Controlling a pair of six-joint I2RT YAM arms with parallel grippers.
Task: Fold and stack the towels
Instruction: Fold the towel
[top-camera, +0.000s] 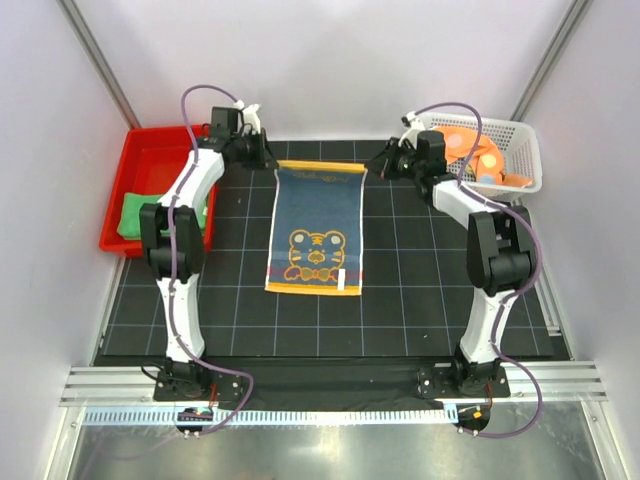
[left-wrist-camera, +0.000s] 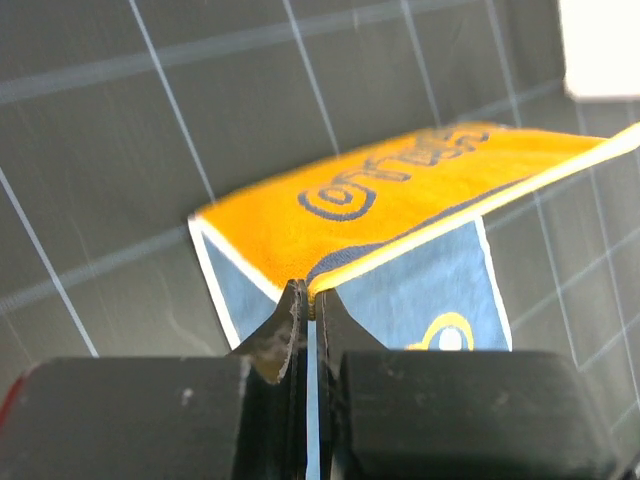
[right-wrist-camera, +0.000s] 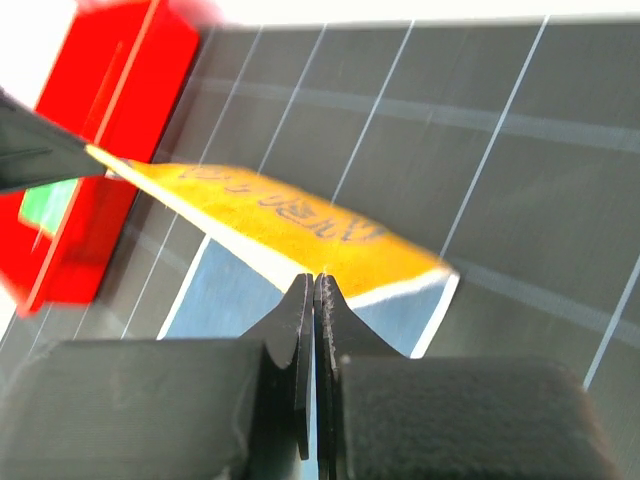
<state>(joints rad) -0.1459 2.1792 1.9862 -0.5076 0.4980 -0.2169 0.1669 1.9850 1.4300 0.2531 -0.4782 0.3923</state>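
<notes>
Centrally, on gridded mat (top-camera: 420, 290): soft rectangular towel (top-camera: 315, 225), blue-grey tiger face up, yellow-orange lettered underside, far edge raised. Left gripper (left-wrist-camera: 308, 298) and right gripper (right-wrist-camera: 312, 285) each clamp a far corner. Green towel (top-camera: 133, 215) in red plastic tray (top-camera: 165, 158), left; dotted towel (top-camera: 470, 150) in mesh basket (top-camera: 522, 160), right.

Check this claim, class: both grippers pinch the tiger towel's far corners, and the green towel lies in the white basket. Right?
No: the top view shows the green towel in the red tray, not the basket. The rest stands.
</notes>
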